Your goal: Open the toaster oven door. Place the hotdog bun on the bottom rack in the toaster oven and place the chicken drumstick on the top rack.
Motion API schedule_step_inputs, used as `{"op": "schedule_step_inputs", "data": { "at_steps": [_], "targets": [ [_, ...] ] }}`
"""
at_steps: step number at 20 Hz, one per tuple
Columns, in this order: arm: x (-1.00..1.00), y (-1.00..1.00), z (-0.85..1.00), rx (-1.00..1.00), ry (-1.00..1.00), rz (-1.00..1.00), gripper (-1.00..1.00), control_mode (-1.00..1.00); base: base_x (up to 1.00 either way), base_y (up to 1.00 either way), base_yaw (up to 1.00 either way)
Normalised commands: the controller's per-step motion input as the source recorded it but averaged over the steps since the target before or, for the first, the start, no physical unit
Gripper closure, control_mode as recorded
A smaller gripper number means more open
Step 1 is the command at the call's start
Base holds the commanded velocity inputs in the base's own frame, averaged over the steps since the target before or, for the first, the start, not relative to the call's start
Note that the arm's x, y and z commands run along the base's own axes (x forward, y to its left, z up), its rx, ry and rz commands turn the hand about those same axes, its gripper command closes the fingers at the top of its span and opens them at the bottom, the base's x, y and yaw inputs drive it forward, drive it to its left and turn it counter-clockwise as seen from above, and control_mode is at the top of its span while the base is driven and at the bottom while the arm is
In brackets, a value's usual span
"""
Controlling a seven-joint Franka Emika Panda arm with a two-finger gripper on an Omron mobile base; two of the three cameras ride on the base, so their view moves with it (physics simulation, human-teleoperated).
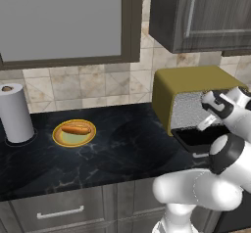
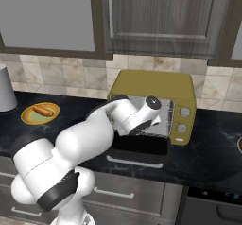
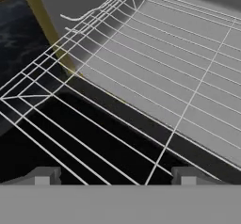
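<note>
In your left base view, the toaster oven (image 1: 188,87) sits at the right end of the dark table (image 1: 122,144), against the tiled wall. The toaster oven door (image 1: 201,138) is folded down flat in front of it, and the grey mesh interior is exposed. Well to the left, a yellow plate (image 1: 73,133) carries the hotdog bun (image 1: 76,128); a paper towel roll (image 1: 15,113) stands further left. The white arm rises at the lower right and bends over the lowered door, its wrist at the oven mouth.

In your right base view, you see the oven front with white knobs (image 2: 183,119) down its right side. The arm sweeps from the lower left across the door and hides much of the opening. The plate with the bun lies far left.

In your hand view, a wire rack (image 3: 141,82) stretches ahead of the gripper (image 3: 115,175), the dark door glass beneath it. The jaws stand wide apart with nothing between them.
</note>
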Motion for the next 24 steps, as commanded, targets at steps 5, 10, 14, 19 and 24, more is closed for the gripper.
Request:
{"op": "schedule_step_inputs", "data": {
  "at_steps": [5,10,14,19,24],
  "targets": [
    [-0.69,0.22,-0.64,-0.02,0.11,0.00,-1.00,-1.00,0.00,0.00,0.00],
    [-0.72,0.22,-0.69,-0.04,0.09,0.00,-1.00,-1.00,0.00,0.00,0.00],
    [-0.72,0.20,-0.72,-0.05,0.13,0.00,-1.00,-1.00,0.00,0.00,0.00],
    [-0.55,0.14,-0.28,-0.01,0.08,0.00,-1.00,-1.00,0.00,0.00,0.00],
    [-0.41,0.14,0.76,0.03,0.00,0.00,-1.00,-1.00,0.00,0.00,0.00]
  ]
}}
